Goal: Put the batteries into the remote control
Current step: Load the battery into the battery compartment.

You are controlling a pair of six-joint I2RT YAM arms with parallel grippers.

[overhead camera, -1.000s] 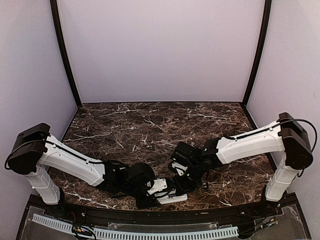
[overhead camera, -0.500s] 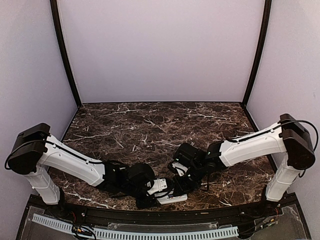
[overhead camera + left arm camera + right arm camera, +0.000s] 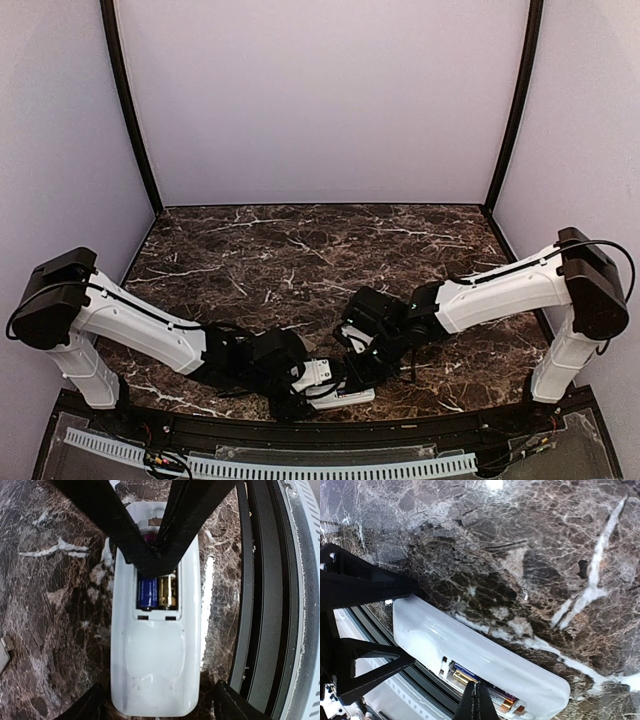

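The remote (image 3: 155, 670) lies back-up beside the black rail (image 3: 260, 605), with batteries (image 3: 157, 592) in its open compartment. The right gripper (image 3: 477, 702), fingers pressed together, covers the compartment's far end and perhaps pinches something reddish. The left gripper (image 3: 160, 705) straddles the remote, spread wide. A grey piece (image 3: 3, 652) lies nearby on the dark marble table (image 3: 300, 250), which has lilac walls (image 3: 320, 100) around it.
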